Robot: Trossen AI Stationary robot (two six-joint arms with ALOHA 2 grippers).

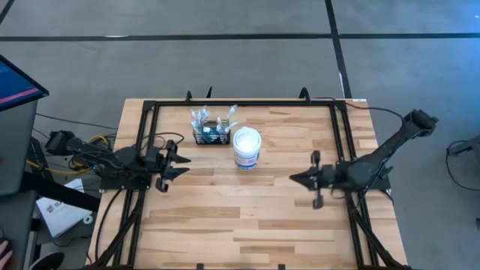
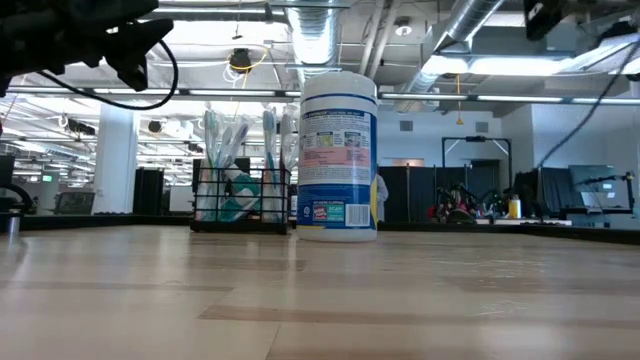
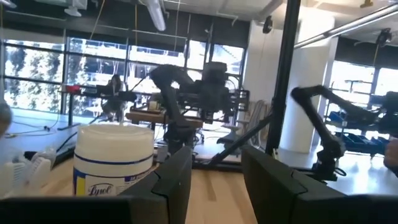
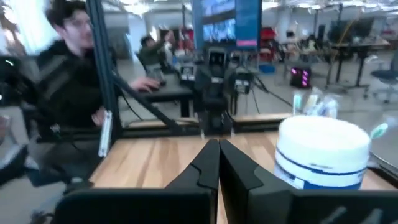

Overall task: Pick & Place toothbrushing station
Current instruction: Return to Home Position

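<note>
The toothbrushing station [image 1: 211, 135], a small black wire-mesh rack holding toothbrushes, stands on its base on the table at the far middle; it also shows in the low view [image 2: 240, 198]. A round white lidded tub [image 1: 247, 147] stands right beside it. My left gripper [image 1: 182, 166] hovers open at the table's left side, nearer than the rack, pointing right. My right gripper [image 1: 294, 178] hovers shut at the right side, pointing left toward the tub.
A black frame [image 1: 240, 103] runs round the table's edges. The tub [image 3: 113, 160] stands ahead of my left gripper. Bare wood lies across the near half of the table [image 1: 240, 225]. People sit beyond the table's left side [image 4: 68, 68].
</note>
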